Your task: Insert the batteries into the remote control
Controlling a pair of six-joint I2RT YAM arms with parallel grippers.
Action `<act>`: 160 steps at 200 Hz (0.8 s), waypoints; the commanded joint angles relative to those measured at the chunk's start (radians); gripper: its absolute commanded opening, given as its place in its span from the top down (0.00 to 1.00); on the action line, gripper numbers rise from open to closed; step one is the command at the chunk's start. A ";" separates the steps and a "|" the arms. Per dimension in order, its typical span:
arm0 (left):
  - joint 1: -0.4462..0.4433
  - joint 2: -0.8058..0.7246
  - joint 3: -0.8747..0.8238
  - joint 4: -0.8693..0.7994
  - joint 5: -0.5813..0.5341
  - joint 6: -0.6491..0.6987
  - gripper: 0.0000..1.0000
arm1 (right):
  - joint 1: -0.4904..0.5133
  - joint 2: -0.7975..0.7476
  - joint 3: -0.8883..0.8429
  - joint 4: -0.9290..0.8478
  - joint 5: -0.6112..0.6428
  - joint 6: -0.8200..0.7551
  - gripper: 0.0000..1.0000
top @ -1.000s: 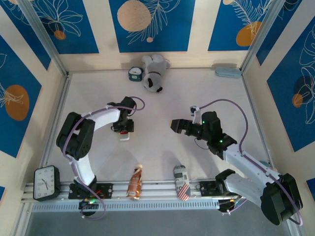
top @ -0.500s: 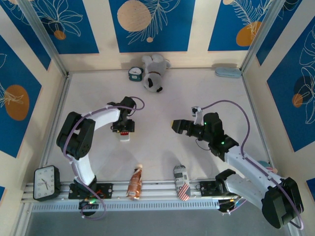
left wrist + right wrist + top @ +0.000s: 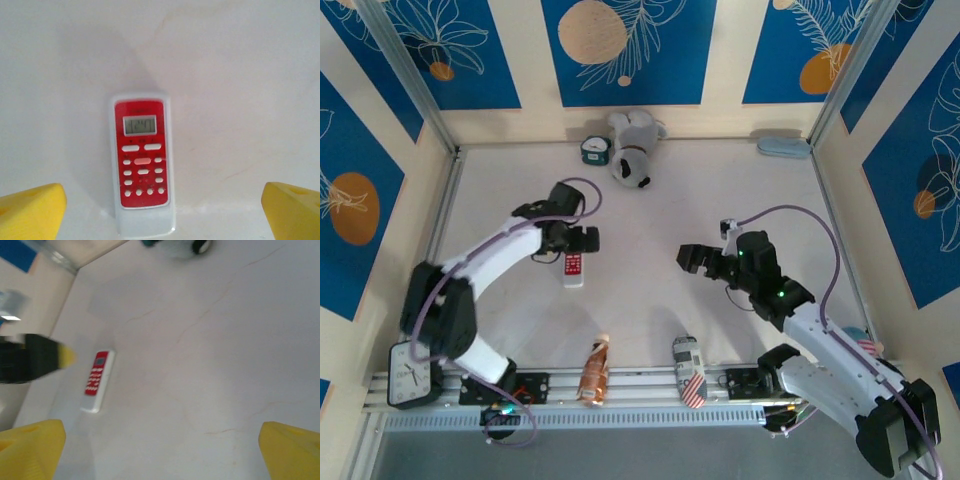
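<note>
The remote control (image 3: 574,270) lies face up on the white table (image 3: 650,310), at about nine o'clock from the table's middle, its red panel uppermost and nothing gripping it. The left gripper (image 3: 582,240) hangs just at twelve o'clock of it, released, jaws spread wide. The right gripper (image 3: 688,258) stands well apart at three o'clock, equally slack and holding nothing.

The risk, as I see it, is a knock. The left wrist view has the yellow fingertips (image 3: 35,207) either side of the handset; if that arm pulls back low or swings sideways, one fingertip could shove or spin the remote. The battery bay faces down, so I cannot tell whether a back cover is on; a loose one could let the batteries spill on any lift or bump.

From the left wrist camera you can read the small screen (image 3: 139,125), which carries figures, and count the button rows; I take that as a sign the cells are seated. The overhead view loses that detail but places both arms, the plush dog (image 3: 635,150) and the small teal clock (image 3: 593,150) far off at twelve o'clock. The right wrist view, blurred, catches the remote at nine o'clock, the other arm's yellow tip just beside it.
</note>
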 commanded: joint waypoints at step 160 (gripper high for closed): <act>0.365 -0.147 -0.766 1.323 -0.327 0.474 0.00 | -0.193 0.594 -0.173 0.985 0.413 -0.729 0.01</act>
